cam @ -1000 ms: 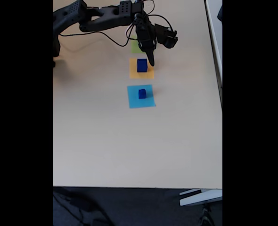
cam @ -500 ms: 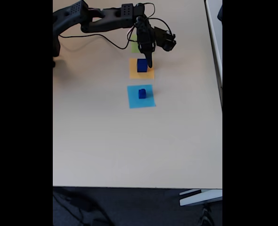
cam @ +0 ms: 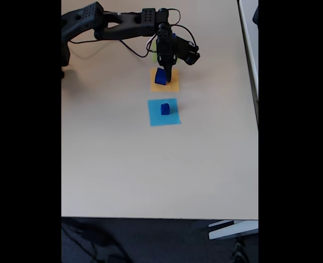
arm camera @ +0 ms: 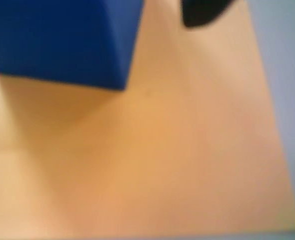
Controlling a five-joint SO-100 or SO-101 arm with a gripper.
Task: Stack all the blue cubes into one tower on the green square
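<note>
In the fixed view, a dark blue cube (cam: pixel 161 76) sits on the orange square (cam: pixel 172 86) and looks slightly tilted. My gripper (cam: pixel 166 76) points down right at it, with the black finger along its right side. The wrist view shows the same blue cube (arm camera: pixel 62 40) large at the top left on the orange square (arm camera: pixel 152 160). One black fingertip (arm camera: pixel 202 12) stands to its right with a gap of orange between them, so the gripper looks open. A smaller blue cube (cam: pixel 165 109) rests on the light-blue square (cam: pixel 156 118). Only a sliver of the green square (cam: pixel 154 53) shows behind the arm.
The black arm (cam: pixel 123 24) reaches in from the top left with loose cables beside the gripper. The tan table (cam: pixel 150 175) stretches bare toward its front edge. A white table edge (cam: pixel 248 33) runs along the right.
My gripper has moved left and down onto the cube on the orange square. The cube now looks nudged and tilted. The small cube has not moved.
</note>
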